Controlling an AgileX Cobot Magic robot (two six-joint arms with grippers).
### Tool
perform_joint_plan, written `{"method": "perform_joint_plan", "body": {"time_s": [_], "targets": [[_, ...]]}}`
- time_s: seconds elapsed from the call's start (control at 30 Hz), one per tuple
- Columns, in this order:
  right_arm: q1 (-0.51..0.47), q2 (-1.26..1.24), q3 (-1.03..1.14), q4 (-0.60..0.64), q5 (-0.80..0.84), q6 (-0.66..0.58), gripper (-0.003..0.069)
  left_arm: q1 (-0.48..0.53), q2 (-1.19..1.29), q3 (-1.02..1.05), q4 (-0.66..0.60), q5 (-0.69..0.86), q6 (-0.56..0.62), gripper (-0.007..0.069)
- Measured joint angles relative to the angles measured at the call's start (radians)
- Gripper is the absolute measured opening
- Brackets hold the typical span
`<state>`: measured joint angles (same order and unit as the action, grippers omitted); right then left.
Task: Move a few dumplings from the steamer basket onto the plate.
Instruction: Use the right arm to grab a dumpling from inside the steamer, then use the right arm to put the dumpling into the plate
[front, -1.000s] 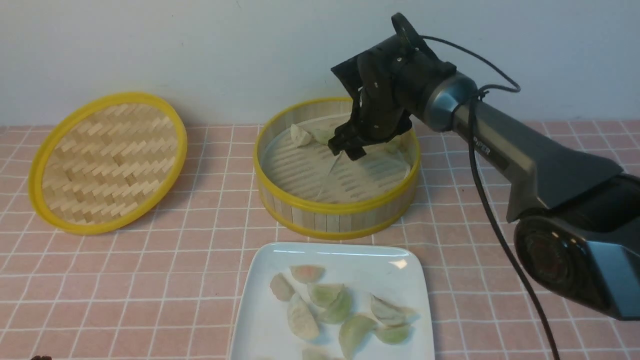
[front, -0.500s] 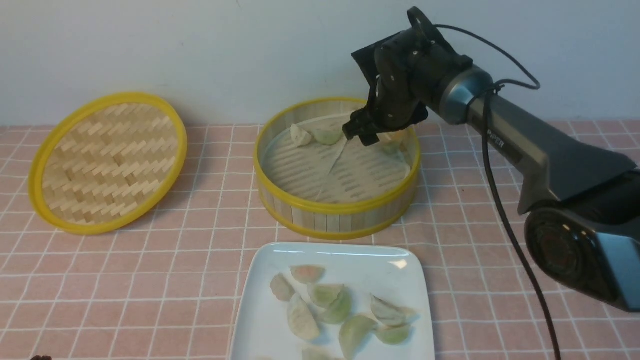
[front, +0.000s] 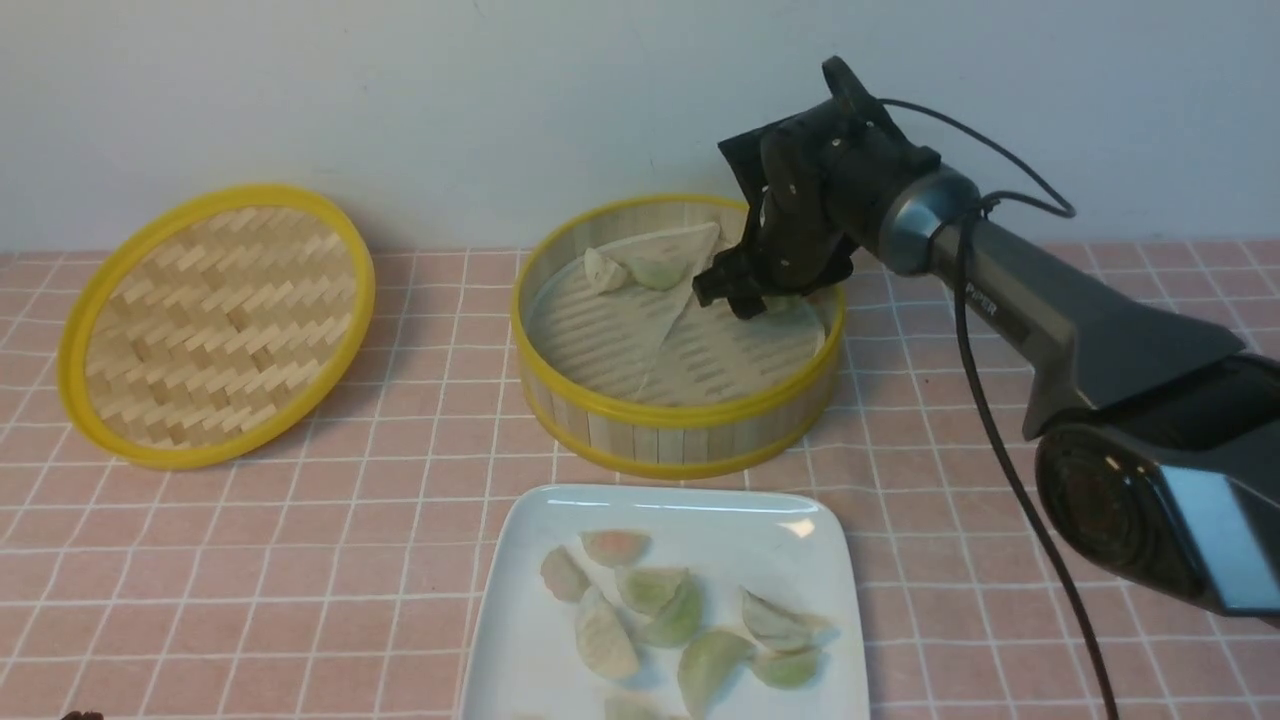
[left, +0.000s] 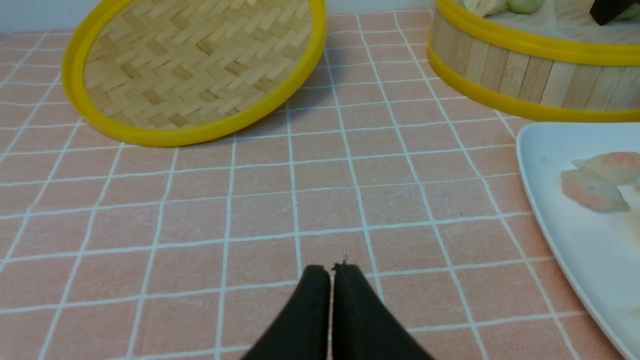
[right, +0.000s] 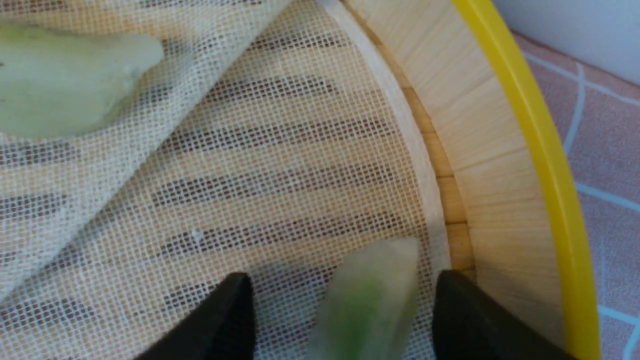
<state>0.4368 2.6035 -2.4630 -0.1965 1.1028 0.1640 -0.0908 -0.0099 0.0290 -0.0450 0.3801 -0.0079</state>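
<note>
In the front view the round bamboo steamer basket with yellow rims (front: 680, 420) sits in the upper middle of the frame on the pink tiled tabletop (front: 300, 560). The black right gripper (front: 728, 297) is lowered inside it, towards the basket's far right side. The right wrist view shows its jaws spread wide (right: 342, 280). One pale green crescent dumpling (right: 367, 300) lies flat on the whitish mesh liner (right: 280, 200) between the two black fingers (right: 225, 320). There is a gap on either side of it, so the jaws have hold of nothing. The dumpling is just beside the basket's slat wall, nearer to the finger on the wall side. Two more pale dumplings (front: 603, 270) (front: 657, 272) lie at the far left of the basket floor in the front view, where a flap of the liner stands up against the back wall. The glossy white square plate (front: 520, 600) is at the bottom centre of that frame, near the basket. It already carries several whitish-green dumplings, some tinged pink (front: 650, 590). The flat woven-bamboo lid with a yellow rim (front: 215, 325) lies at the left of the frame, well apart from the basket. In the left wrist view the black left gripper (left: 330, 272) hovers above bare tiles. Its two fingers are pressed almost together with only a thin slit between them, gripping nothing.
</note>
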Motion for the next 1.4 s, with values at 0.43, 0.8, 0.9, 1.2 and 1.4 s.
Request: {"method": "perform_joint_plan", "body": {"time_s": [0.43,0.8,0.9,1.2,1.4], "targets": [[-0.003,-0.020,-0.105,0.004,0.136,-0.001,0.0206,0.000,0.000,0.000,0.000,0.000,0.000,-0.0006],[0.041,-0.366,0.141,0.330,0.147,-0.124,0.0206,0.000,0.000,0.000,0.000,0.000,0.000,-0.0006],[0.101,-0.505,0.369,0.342,0.146,-0.128,0.0206,0.000,0.000,0.000,0.000,0.000,0.000,-0.0006],[0.254,-0.648,0.852,0.289,0.115,-0.101,0.0206,0.000,0.000,0.000,0.000,0.000,0.000,-0.0006],[0.248,-0.573,0.872,0.249,0.059,-0.049,0.0349,0.000,0.000,0.000,0.000,0.000,0.000,-0.0006]]}}
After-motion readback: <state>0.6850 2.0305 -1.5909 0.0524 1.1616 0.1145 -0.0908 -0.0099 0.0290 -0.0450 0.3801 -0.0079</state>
